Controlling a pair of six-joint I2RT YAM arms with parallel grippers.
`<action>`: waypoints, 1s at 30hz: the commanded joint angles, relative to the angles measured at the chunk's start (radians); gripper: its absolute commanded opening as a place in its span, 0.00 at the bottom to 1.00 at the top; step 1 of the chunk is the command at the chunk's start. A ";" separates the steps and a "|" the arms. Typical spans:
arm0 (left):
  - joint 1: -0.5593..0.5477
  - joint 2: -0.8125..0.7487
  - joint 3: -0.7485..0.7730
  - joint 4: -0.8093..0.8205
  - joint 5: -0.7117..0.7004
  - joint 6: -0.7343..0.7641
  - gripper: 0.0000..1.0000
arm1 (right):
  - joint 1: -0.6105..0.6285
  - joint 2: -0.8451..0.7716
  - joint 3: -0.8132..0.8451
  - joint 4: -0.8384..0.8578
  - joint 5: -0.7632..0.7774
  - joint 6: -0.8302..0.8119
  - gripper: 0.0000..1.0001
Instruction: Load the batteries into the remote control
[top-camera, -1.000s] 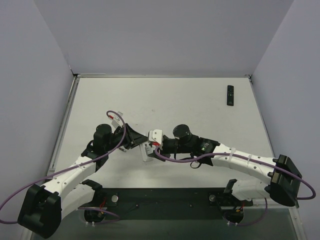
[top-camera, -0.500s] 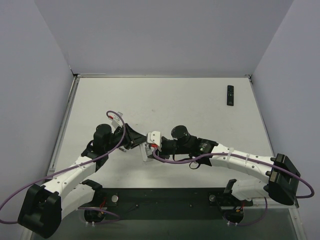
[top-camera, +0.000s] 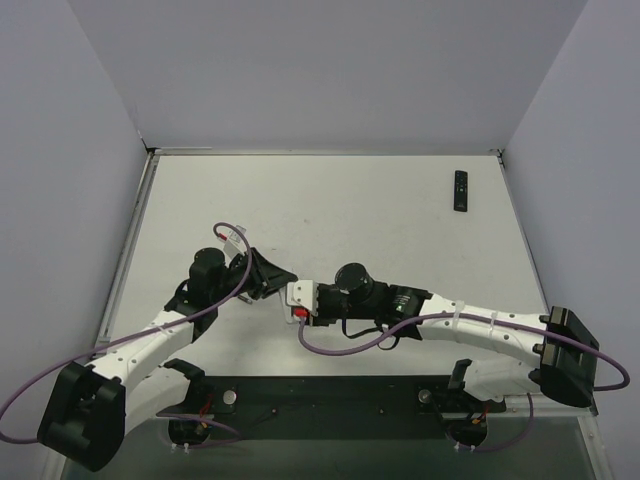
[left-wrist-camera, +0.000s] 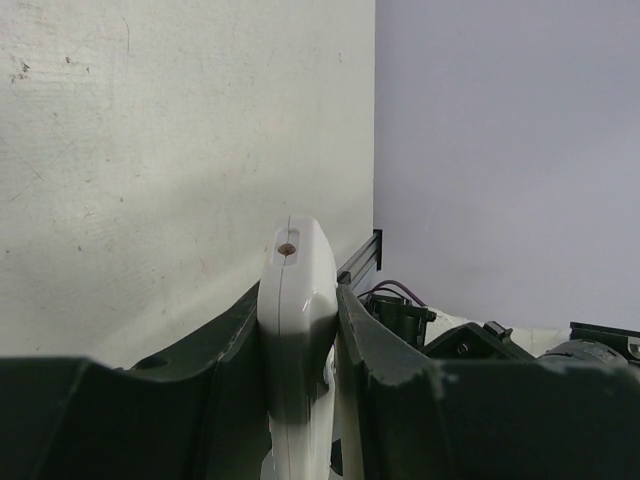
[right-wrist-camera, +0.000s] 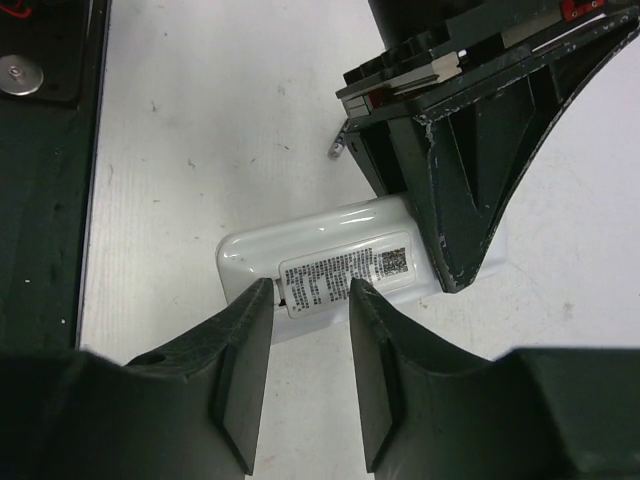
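The left gripper (left-wrist-camera: 298, 330) is clamped on the white remote (left-wrist-camera: 297, 290) — the remote sits on edge between the two dark fingers (left-wrist-camera: 225, 350), its rounded end poking out past the fingertips above the pale tabletop (left-wrist-camera: 150, 130). From the right wrist, the same remote (right-wrist-camera: 330, 235) lies crosswise just ahead of the right gripper (right-wrist-camera: 310, 288), its labelled face turned toward that camera, and the left gripper (right-wrist-camera: 470, 150) grips its far end. The right gripper's fingers (right-wrist-camera: 245, 360) stand apart with the label showing in the gap between them. Their tips overlap the remote's near edge, though contact cannot be told. In the top view both grippers meet nose to nose, and a black remote (top-camera: 460, 190) lies well apart from them — far beyond the right gripper (top-camera: 298, 302).
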 joint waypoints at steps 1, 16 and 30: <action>-0.025 -0.003 0.018 0.096 0.057 -0.060 0.00 | 0.035 0.020 -0.021 0.066 0.160 -0.099 0.30; -0.100 0.107 0.035 0.092 0.106 0.006 0.00 | 0.037 0.060 -0.086 0.304 0.329 -0.133 0.21; -0.106 0.184 0.109 -0.102 0.058 0.262 0.00 | -0.011 0.094 -0.109 0.335 0.303 -0.107 0.20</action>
